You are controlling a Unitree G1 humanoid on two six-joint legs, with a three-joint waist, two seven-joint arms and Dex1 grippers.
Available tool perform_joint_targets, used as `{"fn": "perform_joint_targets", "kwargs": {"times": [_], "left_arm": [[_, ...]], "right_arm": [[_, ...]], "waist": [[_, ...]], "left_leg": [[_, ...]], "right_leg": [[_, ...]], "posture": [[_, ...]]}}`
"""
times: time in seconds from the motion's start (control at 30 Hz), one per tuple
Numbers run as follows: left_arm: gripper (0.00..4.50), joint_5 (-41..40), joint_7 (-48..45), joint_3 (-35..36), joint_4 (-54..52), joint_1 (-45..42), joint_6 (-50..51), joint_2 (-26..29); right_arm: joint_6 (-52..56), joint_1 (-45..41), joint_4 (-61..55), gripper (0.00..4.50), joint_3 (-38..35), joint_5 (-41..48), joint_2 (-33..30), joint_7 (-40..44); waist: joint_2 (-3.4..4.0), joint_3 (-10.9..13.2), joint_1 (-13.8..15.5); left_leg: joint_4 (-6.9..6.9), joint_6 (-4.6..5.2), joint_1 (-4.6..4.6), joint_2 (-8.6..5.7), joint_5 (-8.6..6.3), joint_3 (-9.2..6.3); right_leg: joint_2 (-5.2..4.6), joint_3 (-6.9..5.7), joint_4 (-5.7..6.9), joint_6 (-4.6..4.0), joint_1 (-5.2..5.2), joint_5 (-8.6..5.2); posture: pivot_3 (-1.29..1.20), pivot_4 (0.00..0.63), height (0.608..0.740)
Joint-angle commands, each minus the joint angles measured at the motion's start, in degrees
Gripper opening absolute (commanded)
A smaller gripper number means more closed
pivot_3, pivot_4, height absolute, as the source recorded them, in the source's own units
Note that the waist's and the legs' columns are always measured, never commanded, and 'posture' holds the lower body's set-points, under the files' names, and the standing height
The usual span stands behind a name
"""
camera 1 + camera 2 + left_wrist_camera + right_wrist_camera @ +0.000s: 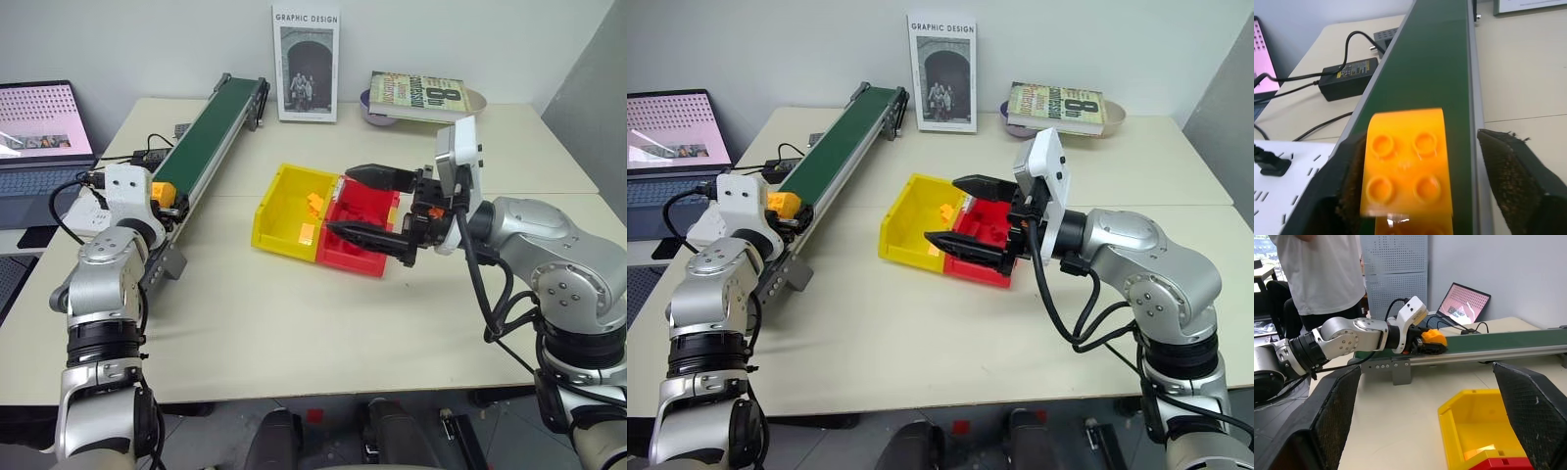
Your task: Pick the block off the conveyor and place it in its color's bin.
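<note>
Sitting at the near end of the conveyor point(211, 122): the block point(1406, 166), studs up, on the green belt. Straddling the block: the left gripper point(1420, 196), one finger point(1347, 191) touching the block's side, the other finger point(1513, 171) standing apart from it, with belt and rail showing in the gap. Half-narrowed, not clamping; cannot tell whether any grip is holding.

Hovering away from the conveyor, over the bins: the right gripper point(377, 206), pointing toward the conveyor, jaws spread wide, carrying nothing.

Resting on the bench point(294, 323), beside the conveyor's near half: the bin point(284, 211), yellow, holding a few orange-yellow pieces. Touching the bin on the side away from the conveyor: a red bin point(358, 235), holding red pieces.

Lying on the bench beside the conveyor, on the side away from the bins: a black power brick point(1347, 78) with cables. Farther out on that same side: an open laptop point(39, 137).

Standing upright just past the conveyor's far end: a book point(306, 61) titled GRAPHIC DESIGN. Lying flat farther along from it, away from the conveyor: another book point(419, 95) on a bowl.

Standing behind the conveyor in the right wrist view: a person in a white shirt point(1327, 269).
</note>
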Motion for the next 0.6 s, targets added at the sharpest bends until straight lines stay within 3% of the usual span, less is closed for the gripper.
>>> {"fn": "perform_joint_targets", "kwargs": {"times": [0.03,0.23,0.47,0.6], "left_arm": [[2.68,-0.54,0.83,2.01,-5.2,1.52,1.47,0.89],[1.55,-2.06,1.68,4.35,-11.26,3.87,5.4,1.3],[1.56,-3.51,0.97,2.66,-13.75,-2.58,8.18,1.03],[1.56,-4.27,-3.78,-3.45,-14.04,-6.98,9.45,-0.61]], "right_arm": [[-0.53,-1.16,-1.21,4.5,-1.19,0.97,-0.52,-0.12],[-0.77,-1.27,-0.59,4.5,-1.21,0.8,-0.42,-0.04],[-0.88,0.47,-1.72,4.5,-1.46,-0.96,-0.99,-2.4],[-1.53,2.1,-2.93,4.5,-1.19,-4.84,-2.02,-6.16]], "waist": [[0.0,0.0,0.0],[0.0,0.0,-0.01],[-0.06,0.02,0.36],[-0.07,0.01,0.82]], "left_leg": [[0.0,0.0,0.0,0.0,0.0,0.0],[0.0,0.0,-0.01,0.01,0.0,-0.02],[0.02,0.0,-0.03,-0.01,0.0,-0.05],[0.04,0.0,-0.04,-0.09,0.0,-0.01]], "right_leg": [[-0.02,0.0,0.0,0.0,0.0,0.0],[-0.07,-0.01,0.0,0.0,0.0,0.0],[-0.04,-0.04,0.0,0.0,0.0,0.0],[0.08,-0.03,-0.03,0.0,0.02,0.0]], "posture": [[0.0,0.15,0.74],[0.0,0.15,0.74],[0.0,0.15,0.74],[0.0,0.15,0.74]]}}
